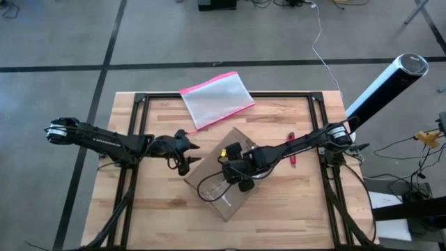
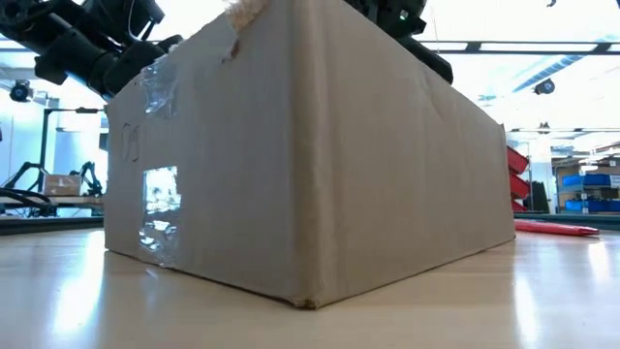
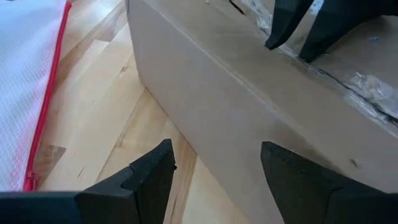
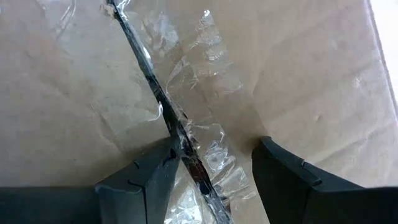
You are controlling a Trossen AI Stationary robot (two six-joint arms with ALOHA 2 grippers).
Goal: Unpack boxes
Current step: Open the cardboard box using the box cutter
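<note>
The brown cardboard box point(image 1: 224, 176) stands askew in the middle of the table, flaps shut, with crumpled clear tape along its top seam point(image 4: 168, 118). My right gripper point(image 4: 214, 146) is open above the box's top, one finger on each side of the seam. My left gripper point(image 3: 214, 152) is open well above the table beside the box's far-left side wall point(image 3: 236, 106). One of its fingers is in front of the wall and the other is over the bare table. My right gripper comes at the box's top from above, pointing down. Its open fingertips point(image 3: 277, 38) stand at the cardboard on either side of the taped seam. Whether they touch the cardboard, I cannot tell. My left gripper is close to the side wall, and I cannot tell whether it touches.
A pink-edged translucent zip pouch point(image 1: 216, 99) lies at the table's far edge, behind the box. A small red tool point(image 1: 292, 148) lies to the right of the box, under the right arm. Bare wood shows along the near edge and the left side.
</note>
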